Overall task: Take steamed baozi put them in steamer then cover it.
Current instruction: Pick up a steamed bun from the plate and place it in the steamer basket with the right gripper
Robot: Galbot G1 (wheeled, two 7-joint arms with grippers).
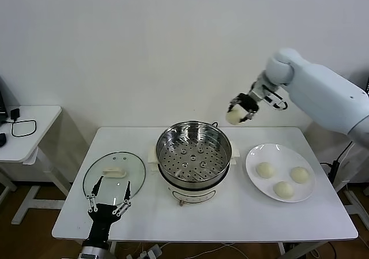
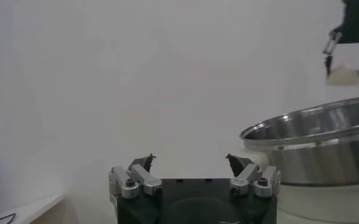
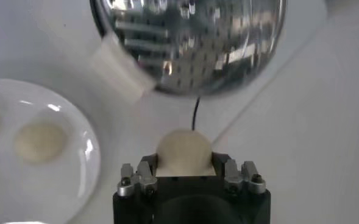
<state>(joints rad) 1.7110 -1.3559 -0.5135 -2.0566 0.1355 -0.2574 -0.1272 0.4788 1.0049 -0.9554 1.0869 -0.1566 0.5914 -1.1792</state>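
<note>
Aloft, right hand (image 1: 240, 110) clasps one baozi (image 1: 234, 117) (beyond steamer (image 1: 194, 153)).

My steamed baozi (image 1: 234, 116) are pale cream; the steamer (image 1: 194, 153) is shiny steel, its tray dotted with holes, on a cream-white base; the plate (image 1: 258, 153) and the surface (image 1: 242, 218) are white; the cover (image 1: 113, 174) is clear glass

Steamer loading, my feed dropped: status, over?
Right gripper shut on one baozi, raised beside the steamer. Left gripper open, idle by the cover. Three baozi on plate. Steamer tray bare, path unobstructed.
</note>
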